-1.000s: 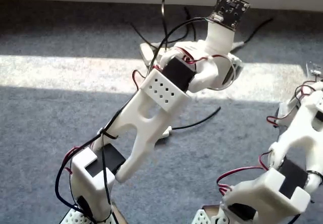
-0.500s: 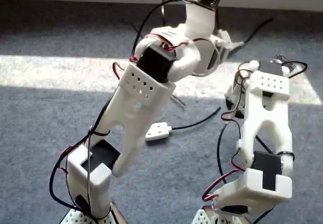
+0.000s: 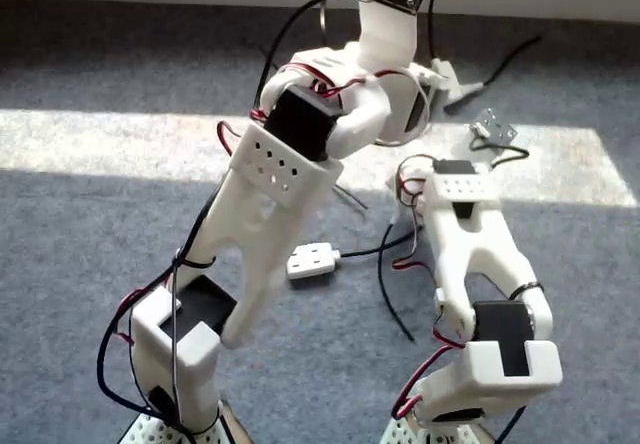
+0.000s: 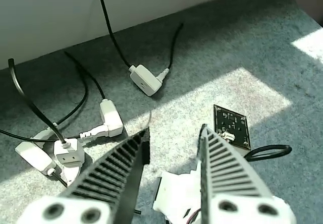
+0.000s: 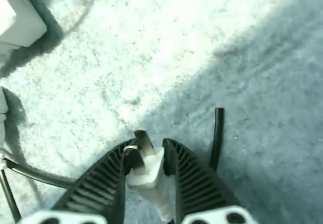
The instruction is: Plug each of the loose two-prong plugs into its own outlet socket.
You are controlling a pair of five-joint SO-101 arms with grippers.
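Note:
In the right wrist view my right gripper (image 5: 153, 140) is shut on a white two-prong plug (image 5: 147, 172), its prongs pointing out over the grey carpet. From above, that arm's wrist (image 3: 455, 186) sits mid-floor, right of a white outlet socket (image 3: 312, 261) on a black cord. My left gripper (image 4: 174, 134) hangs open and holds nothing, above the carpet. Beyond it lie a white plug (image 4: 145, 79), a second white plug (image 4: 111, 123) and a white socket block (image 4: 68, 153) with black cords. In the high view the left arm (image 3: 280, 174) stretches toward the back wall.
Black cords (image 3: 400, 294) trail across the grey carpet (image 3: 90, 244) between the two arms. A black cord end (image 5: 217, 133) lies just beside my right gripper. A white block (image 5: 17, 12) sits at the far corner of the right wrist view. A wall (image 4: 50, 12) bounds the back.
The right arm has swung from the right edge in toward the middle of the floor. The left arm has shifted a little toward the back wall, uncovering the white socket.

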